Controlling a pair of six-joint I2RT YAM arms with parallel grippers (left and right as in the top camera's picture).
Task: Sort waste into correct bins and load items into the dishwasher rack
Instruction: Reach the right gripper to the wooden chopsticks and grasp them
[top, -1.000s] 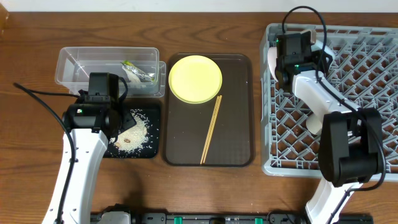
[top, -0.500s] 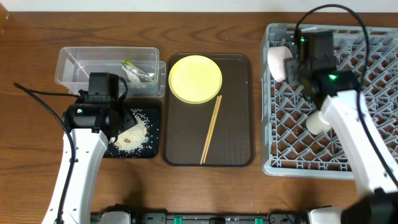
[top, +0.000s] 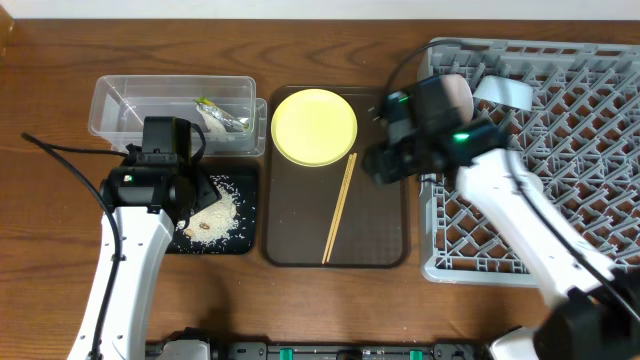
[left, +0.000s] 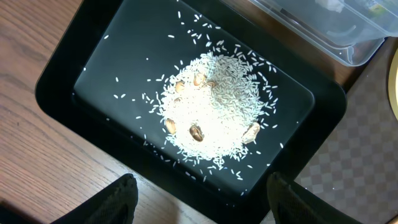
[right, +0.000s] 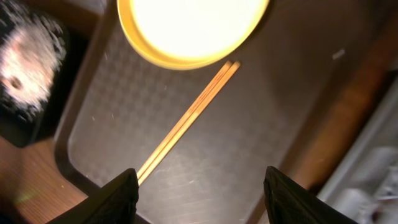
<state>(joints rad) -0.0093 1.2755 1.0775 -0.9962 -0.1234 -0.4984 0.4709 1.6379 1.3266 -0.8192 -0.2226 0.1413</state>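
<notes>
Your left tool (left: 208, 199) hangs spread and empty over the rice (left: 211, 106) in the black tray (left: 93, 68), well away from the work. The chopsticks (top: 339, 208) lie on the brown serving tray (top: 385, 235), long axis running near-left to far-right, far tips at the yellow plate (top: 314, 126) rim. Your right tool (right: 204, 190), spread and empty, hovers just right of them, so that arm is nearer.

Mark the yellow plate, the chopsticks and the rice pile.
yellow plate (top: 314, 126), overhead view, centre of its face.
chopsticks (top: 339, 207), overhead view, halfway along the pair.
rice pile (left: 211, 106), left wrist view, middle of the heap.
</notes>
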